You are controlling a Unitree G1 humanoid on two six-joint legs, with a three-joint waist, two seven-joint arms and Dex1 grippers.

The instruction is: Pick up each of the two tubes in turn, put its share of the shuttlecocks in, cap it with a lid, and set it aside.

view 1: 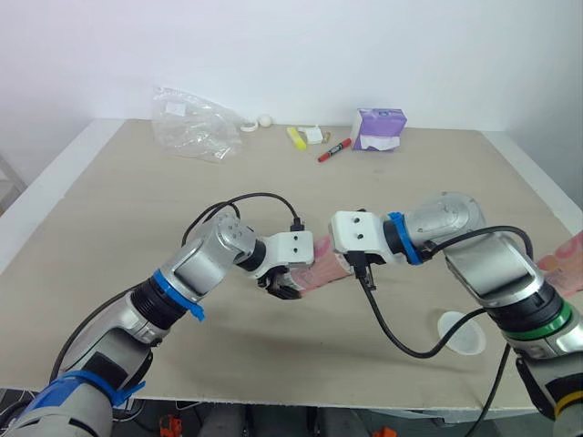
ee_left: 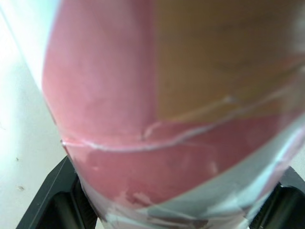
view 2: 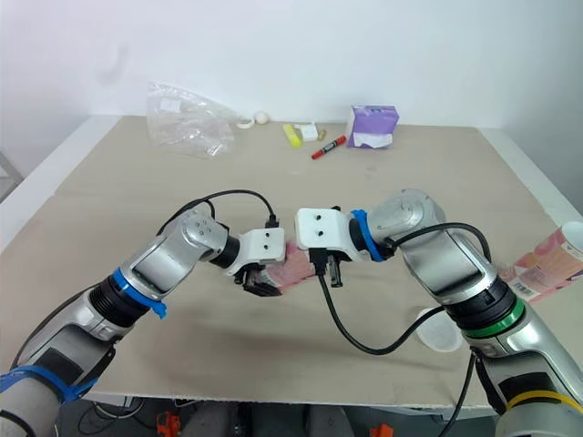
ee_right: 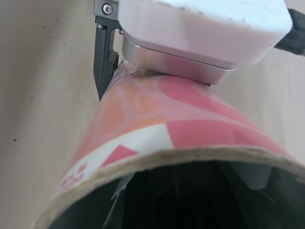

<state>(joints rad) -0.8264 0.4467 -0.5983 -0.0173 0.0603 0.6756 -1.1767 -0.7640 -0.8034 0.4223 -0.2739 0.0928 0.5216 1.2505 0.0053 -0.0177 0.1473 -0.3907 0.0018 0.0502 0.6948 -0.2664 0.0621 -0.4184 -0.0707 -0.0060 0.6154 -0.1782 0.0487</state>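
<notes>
Pink-and-white patterned tube (ee_right: 190, 129), purple box (view 1: 379, 127), red marker (view 1: 333, 150)

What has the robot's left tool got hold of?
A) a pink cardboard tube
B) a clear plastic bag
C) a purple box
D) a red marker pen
A: the pink cardboard tube sits clamped between the two black fingers of the left tool, as the left wrist view shows close up.

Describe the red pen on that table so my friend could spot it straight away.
Look to the far edge of the beige table, away from the robot. There, between a small yellow object and a purple packet, lies the pen, slanted. It is the only slim red stick among them.
</notes>
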